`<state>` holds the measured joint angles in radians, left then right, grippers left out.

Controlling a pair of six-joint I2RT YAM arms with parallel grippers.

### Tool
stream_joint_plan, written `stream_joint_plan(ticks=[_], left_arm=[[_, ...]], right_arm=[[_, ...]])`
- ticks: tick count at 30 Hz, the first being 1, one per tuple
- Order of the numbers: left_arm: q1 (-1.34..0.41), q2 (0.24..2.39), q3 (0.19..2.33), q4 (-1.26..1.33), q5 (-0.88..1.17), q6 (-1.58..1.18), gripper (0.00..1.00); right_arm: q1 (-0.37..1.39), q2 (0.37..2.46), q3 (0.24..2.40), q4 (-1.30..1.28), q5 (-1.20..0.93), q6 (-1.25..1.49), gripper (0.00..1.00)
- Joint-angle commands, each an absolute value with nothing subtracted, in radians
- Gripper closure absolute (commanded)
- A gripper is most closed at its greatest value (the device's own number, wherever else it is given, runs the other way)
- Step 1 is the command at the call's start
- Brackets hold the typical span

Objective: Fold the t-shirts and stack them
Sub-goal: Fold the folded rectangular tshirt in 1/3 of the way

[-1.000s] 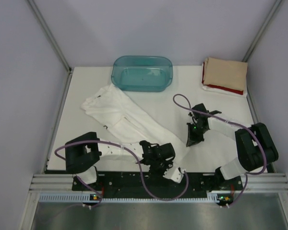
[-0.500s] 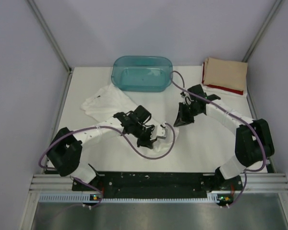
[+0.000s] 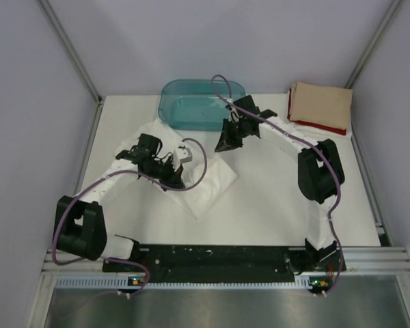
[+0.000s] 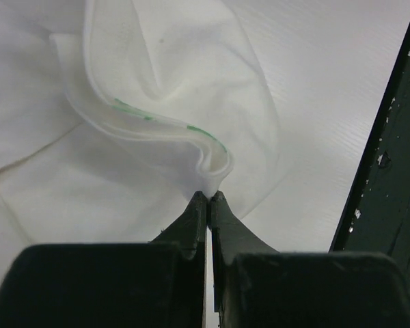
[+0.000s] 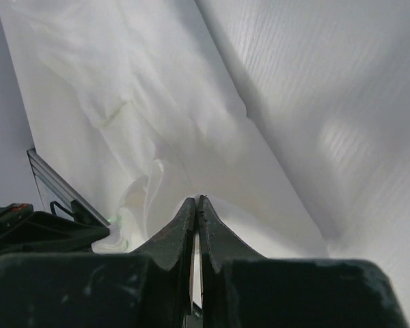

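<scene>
**Overhead view.** The white t-shirt [image 3: 206, 186] lies partly doubled over, its long axis running roughly from far-left to near-right. The left gripper [image 3: 180, 164] sits at its near-left side and the right gripper [image 3: 225, 142] at its far-right edge, the left one over the bulk. The tan t-shirt [image 3: 321, 102] rests on the red t-shirt [image 3: 318, 127], well right of the right fingers. No print shows.

**Left wrist view.** The fingers are together, clamped on a doubled hem. Cloth spreads ahead and to the left of the tips.

**Right wrist view.** The fingers are together, apparently pinching cloth that fans out ahead. The pinch itself is hard to make out.
</scene>
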<state>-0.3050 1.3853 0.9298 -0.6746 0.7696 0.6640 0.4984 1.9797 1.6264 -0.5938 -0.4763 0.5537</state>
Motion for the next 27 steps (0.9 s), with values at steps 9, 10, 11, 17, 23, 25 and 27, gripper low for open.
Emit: stream_joint_plan(ticks=[9,10,11,17,23,25,27], left_arm=[[-0.132,1.411,0.854,-0.651,0.819,0.701,1.0],[-0.132,1.417,0.854,-0.65,0.81,0.701,1.0],[-0.129,1.419,0.853,-0.647,0.801,0.7,1.0],[-0.072,1.41,0.808,-0.582,0.776,0.649,1.0],[-0.063,1.451,0.811,-0.546,0.693,0.618,0.96],[-0.063,1.46,0.815,-0.548,0.673,0.615,0.87],[-0.061,1.469,0.825,-0.549,0.638,0.6,0.8]], right_arm=[[0.557,2.181,1.815,-0.468,-0.443,0.638,1.0],[0.557,2.19,1.821,-0.466,-0.445,0.64,1.0],[0.557,2.198,1.825,-0.466,-0.449,0.637,1.0],[0.577,2.213,1.839,-0.423,-0.457,0.634,1.0],[0.586,2.275,1.868,-0.423,-0.425,0.644,1.0],[0.589,2.293,1.885,-0.423,-0.408,0.634,0.98],[0.589,2.304,1.901,-0.425,-0.391,0.62,0.74]])
